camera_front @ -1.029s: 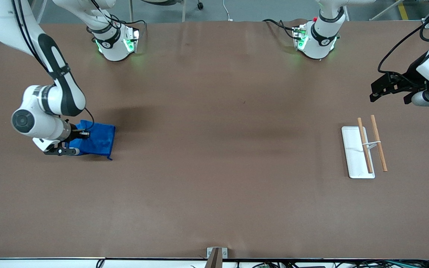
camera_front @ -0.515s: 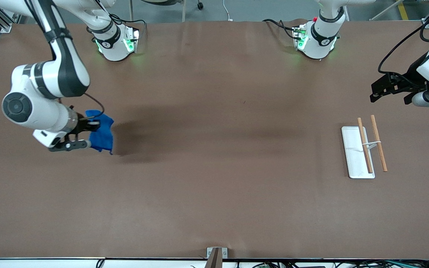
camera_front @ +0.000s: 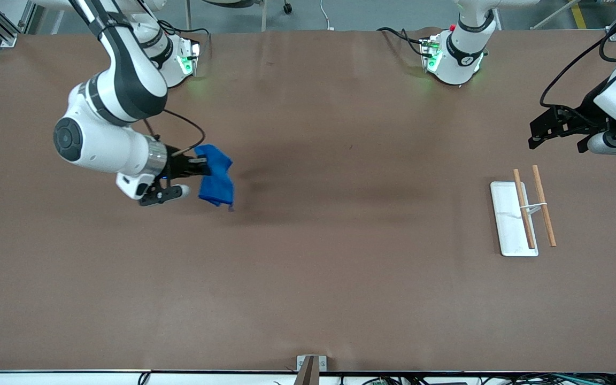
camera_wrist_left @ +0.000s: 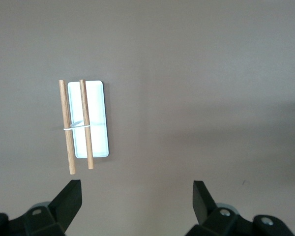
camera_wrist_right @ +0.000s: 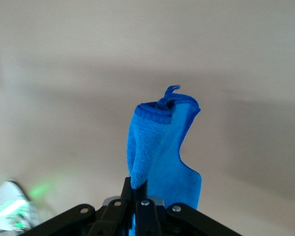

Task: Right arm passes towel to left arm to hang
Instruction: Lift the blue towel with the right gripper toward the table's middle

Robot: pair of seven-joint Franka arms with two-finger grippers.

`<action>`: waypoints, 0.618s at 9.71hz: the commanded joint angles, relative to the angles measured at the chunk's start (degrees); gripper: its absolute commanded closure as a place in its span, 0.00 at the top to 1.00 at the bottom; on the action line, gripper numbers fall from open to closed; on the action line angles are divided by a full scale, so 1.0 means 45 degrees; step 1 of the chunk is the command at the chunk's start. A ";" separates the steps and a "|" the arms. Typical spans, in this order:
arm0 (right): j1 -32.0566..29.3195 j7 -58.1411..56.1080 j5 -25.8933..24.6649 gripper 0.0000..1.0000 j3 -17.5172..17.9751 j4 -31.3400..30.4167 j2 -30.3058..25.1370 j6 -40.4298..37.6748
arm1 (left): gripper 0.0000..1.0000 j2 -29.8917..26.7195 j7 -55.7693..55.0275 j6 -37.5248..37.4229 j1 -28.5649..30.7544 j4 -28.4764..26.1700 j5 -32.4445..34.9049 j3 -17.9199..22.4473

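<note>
One white tray (camera_front: pixel 505 224) toward my left arm's end of the table; rack of two wooden rods (camera_front: pixel 535 206) joined by a white crossbar sits on it, one rod over the tray, the other off its edge over bare table. Nothing loose in the tray. One towel (camera_front: pixel 216 178), blue, bunched, off the table, pinched by my right gripper (camera_front: pixel 201 167) over the table (camera_front: pixel 308 278) toward the right arm's end; folds hang down, small thread at the lower corner. Right fingertips closed on the cloth's edge, visible. My left gripper (camera_front: pixel 537 133) waits in the air above the tray's area, fingers (camera_wrist_left: pixel 69 199) spread wide, holding nothing; arm cut off at frame edge.
</note>
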 commanded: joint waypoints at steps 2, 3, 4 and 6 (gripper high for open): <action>-0.0194 -0.0058 0.4269 0.00 0.2288 0.0048 0.0005 0.2286 | 1.00 0.0608 0.0141 0.0031 -0.0139 -0.0134 -0.0059 -0.0130; -0.0175 -0.0136 0.5617 0.00 0.2855 0.0281 0.0161 0.2369 | 1.00 0.0648 0.0141 0.0089 -0.0042 -0.0134 -0.0833 -0.0228; -0.0097 -0.0136 0.6655 0.00 0.3209 0.0399 0.0239 0.2389 | 1.00 0.0784 -0.0014 -0.0007 -0.0041 -0.0173 -0.2214 -0.0229; 0.0117 -0.0524 0.9523 0.00 0.3853 0.0866 0.0531 0.2389 | 1.00 0.0901 0.0139 -0.0592 -0.0060 -0.0524 -0.4266 -0.0288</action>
